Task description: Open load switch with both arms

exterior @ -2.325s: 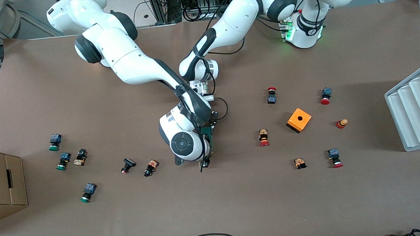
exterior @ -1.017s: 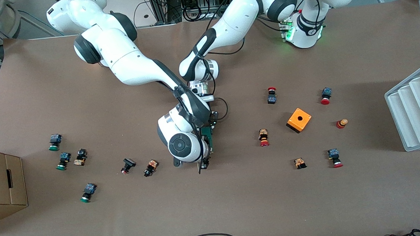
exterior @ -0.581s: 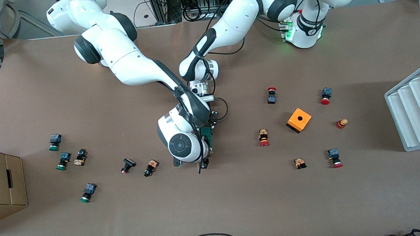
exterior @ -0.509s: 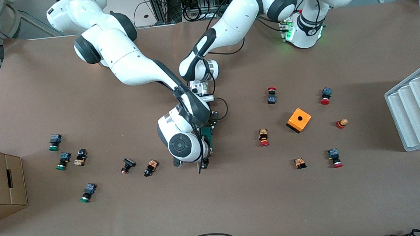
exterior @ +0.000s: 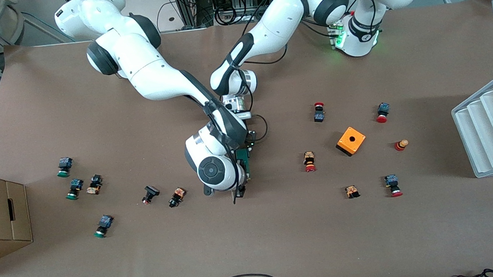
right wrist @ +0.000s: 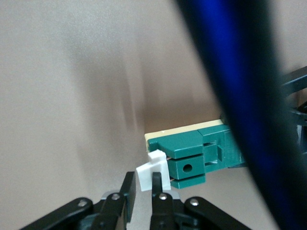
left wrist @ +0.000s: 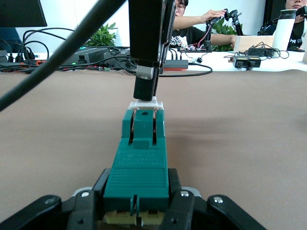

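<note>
We are looking at the load switch, a slim green rectangular bar with a ribbed top face, a cream strip along its underside and a raised green block sitting in a slot near one end. A small white block with two thin metal pins is sticking out of that end. In the front view the switch is showing only as a green sliver near the middle of the brown table, mostly covered by the right arm's wrist.

The left gripper is clamping the switch's plain end between its black fingers, holding it level just above the table. The right gripper is at the white block, its two fingers part open, not closed on it; in the left wrist view we are seeing it coming straight down onto the block.

Toward the left arm's end of the table an orange box with a round hole is sitting among red-capped push buttons, well apart from the switch. Green-capped buttons are lying toward the right arm's end.
</note>
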